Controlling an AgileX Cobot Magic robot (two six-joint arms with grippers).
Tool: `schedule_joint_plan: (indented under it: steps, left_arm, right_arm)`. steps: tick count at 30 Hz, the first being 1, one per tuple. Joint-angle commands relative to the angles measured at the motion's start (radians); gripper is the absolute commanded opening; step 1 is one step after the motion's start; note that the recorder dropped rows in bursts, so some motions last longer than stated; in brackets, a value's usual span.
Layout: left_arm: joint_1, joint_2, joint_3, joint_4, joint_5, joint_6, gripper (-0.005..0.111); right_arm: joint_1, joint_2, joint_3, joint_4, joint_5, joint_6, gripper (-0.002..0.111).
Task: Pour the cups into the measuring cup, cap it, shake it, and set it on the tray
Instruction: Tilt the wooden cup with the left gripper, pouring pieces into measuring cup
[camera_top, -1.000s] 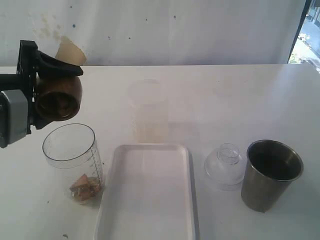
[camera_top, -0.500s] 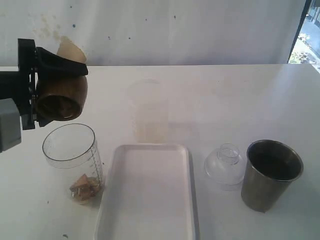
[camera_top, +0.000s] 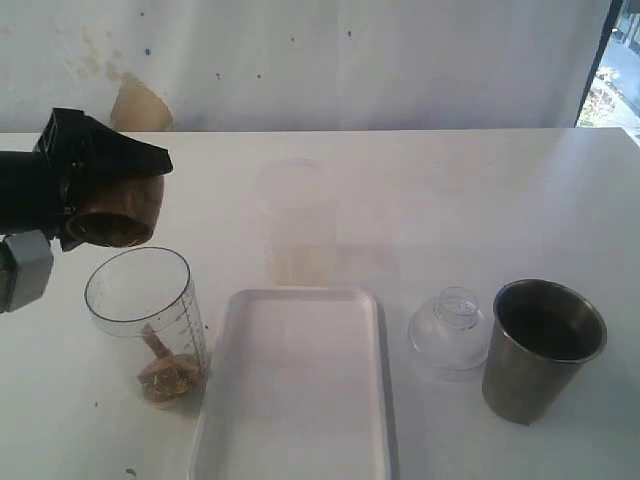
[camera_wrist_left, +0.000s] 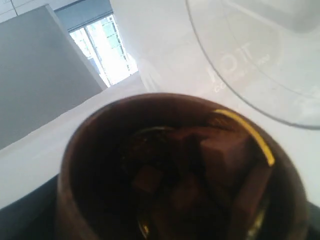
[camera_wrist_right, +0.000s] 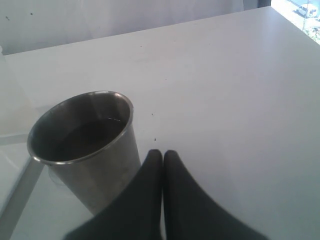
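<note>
My left gripper (camera_top: 95, 195) is shut on the brown wooden cup (camera_top: 118, 208), tipped mouth-down over the measuring cup (camera_top: 148, 322). Brown chunks lie at the measuring cup's bottom and one piece is falling inside it. In the left wrist view the wooden cup (camera_wrist_left: 170, 170) fills the frame with brown chunks still in it, and the measuring cup's rim (camera_wrist_left: 235, 65) curves beside it. The steel tumbler (camera_top: 540, 348) stands upright at the right, holding dark contents. My right gripper (camera_wrist_right: 163, 156) is shut and empty, close beside the tumbler (camera_wrist_right: 87, 147). The white tray (camera_top: 295, 385) lies empty in front.
A clear domed cap (camera_top: 452, 330) rests between the tray and the tumbler. Faint marks show on the table behind the tray. The table's far edge meets a white wall.
The wooden cup has tipped further down toward the measuring cup's mouth. More brown pieces have dropped into the measuring cup. The right arm has not moved.
</note>
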Motion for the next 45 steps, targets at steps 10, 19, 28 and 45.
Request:
schedule_joint_plan:
  steps: [10,19,28,45]
  left_arm:
    - [-0.002,-0.009,-0.002,-0.013,-0.05,0.096,0.0]
    - [-0.002,-0.009,-0.002,-0.013,-0.045,0.096,0.0]
    - [-0.002,-0.009,-0.002,-0.013,-0.045,0.096,0.0]
    - [-0.002,-0.009,-0.002,-0.062,-0.278,-0.647,0.0]
  right_arm:
    - [0.005,-0.006,0.001,-0.003,-0.013,0.001,0.0]
    - [0.005,-0.006,0.001,-0.003,-0.013,0.003,0.0]
    - [0.005,-0.006,0.001,-0.003,-0.013,0.003,0.0]
    - [0.005,-0.006,0.001,-0.003,-0.013,0.003,0.0]
